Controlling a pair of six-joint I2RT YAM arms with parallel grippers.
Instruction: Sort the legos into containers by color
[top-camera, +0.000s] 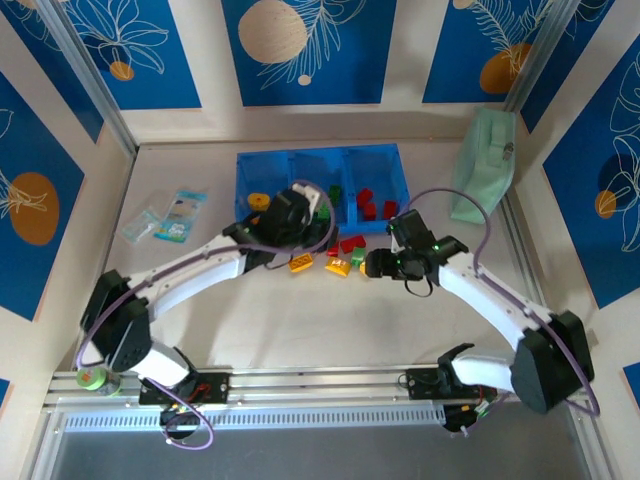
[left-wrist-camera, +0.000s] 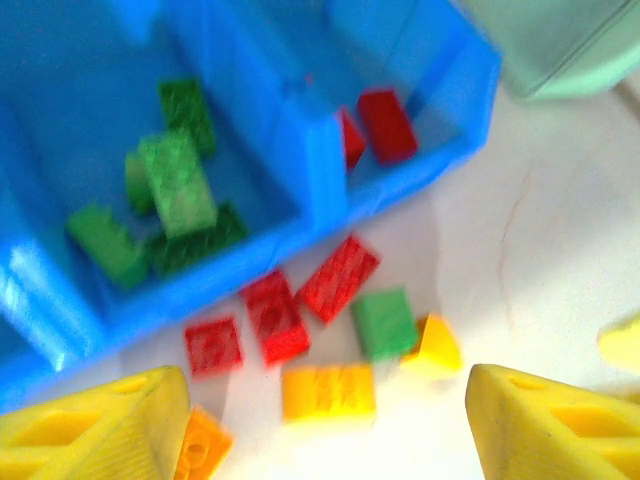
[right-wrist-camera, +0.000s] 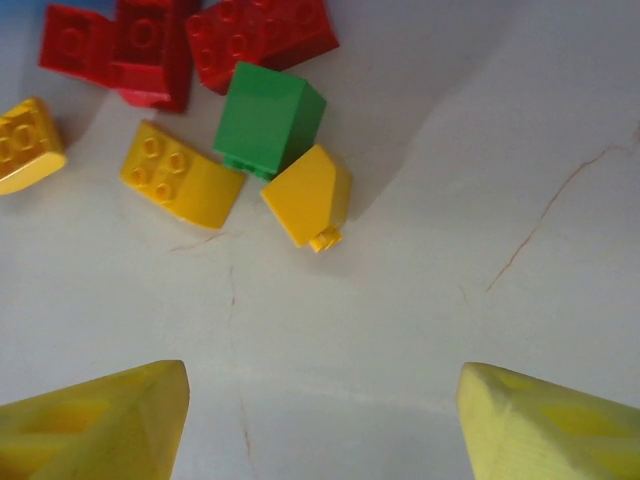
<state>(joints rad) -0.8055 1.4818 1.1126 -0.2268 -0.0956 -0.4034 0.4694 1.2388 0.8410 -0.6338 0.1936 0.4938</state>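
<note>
A: Pale counter (top-camera: 330, 330), white walls with blue leaf-print panels all round. Where is the blue tray (top-camera: 262, 168)?

B: At the back of the counter, about the middle. Its left compartment holds an orange-yellow lego (top-camera: 258, 200), the middle one holds green legos (left-wrist-camera: 175, 190), and the right one red legos (left-wrist-camera: 385, 125).

A: And the loose legos?

B: They lie in a small cluster on the counter just in front of the tray's near wall, between the two arms. I see three red bricks (left-wrist-camera: 275, 315), a green brick (right-wrist-camera: 268, 118) with a yellow wedge (right-wrist-camera: 308, 195) right against it, a yellow brick (right-wrist-camera: 180, 185) beside those, and an orange brick (top-camera: 300, 263) at the left end.

A: How do the left jaws stand?

B: Over the tray's near wall, the left jaws are spread wide. The yellow fingers (left-wrist-camera: 100, 420) sit far apart with nothing held between them.

A: And the right jaws?

B: Low over bare counter just right of the cluster, the right jaws are also wide open and empty. Their yellow fingers (right-wrist-camera: 550, 420) frame the wedge, which is the nearest lego.

A: Anything else about?

B: A pale green bag (top-camera: 485, 165) leans in the far right corner, and clear packets (top-camera: 165, 218) lie to the left, apart from the tray.
</note>
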